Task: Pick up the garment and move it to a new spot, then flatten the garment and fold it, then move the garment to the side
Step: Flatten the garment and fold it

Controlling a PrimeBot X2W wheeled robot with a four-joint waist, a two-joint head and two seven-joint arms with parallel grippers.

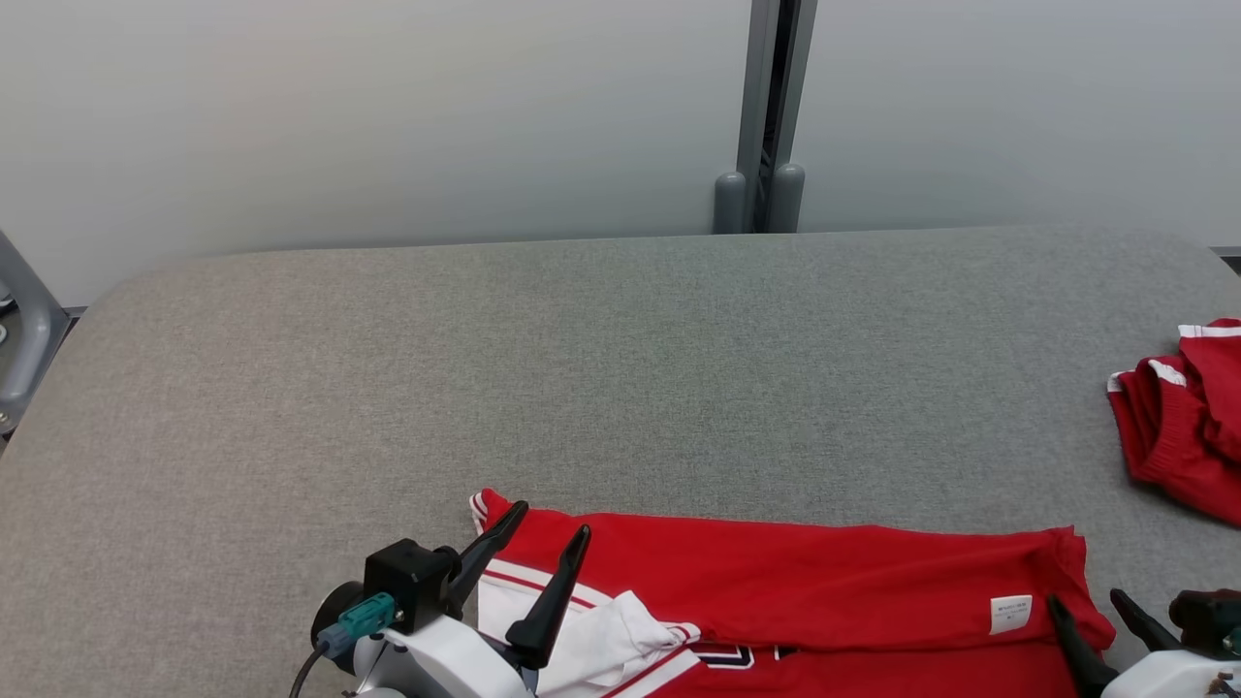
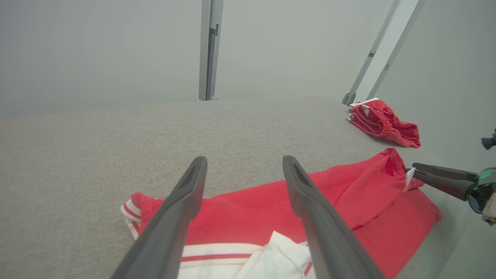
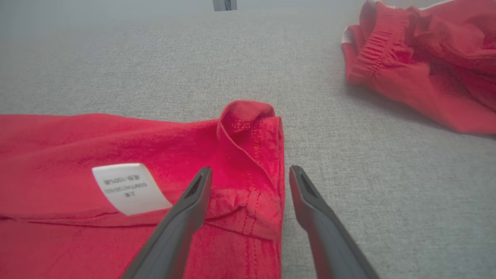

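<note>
The left gripper (image 1: 553,518) had 2 long, dark, tapered fingers (image 1: 548,601) on a glossy white wrist (image 1: 456,654) carrying a black block (image 1: 407,572), a teal connector (image 1: 364,616) and a dark cable (image 1: 305,674).

red garment (image 1: 824,572), white-striped trim, grey table (image 1: 582,368)

I count two red garments on one grey tabletop (image 1: 582,368): a jersey (image 1: 824,582) at six o'clock, a bunched garment (image 1: 1188,427) at three o'clock. One white label (image 1: 1010,614). Two grippers: my left gripper (image 1: 551,519) at seven o'clock, my right gripper (image 1: 1084,597) at five.
</note>
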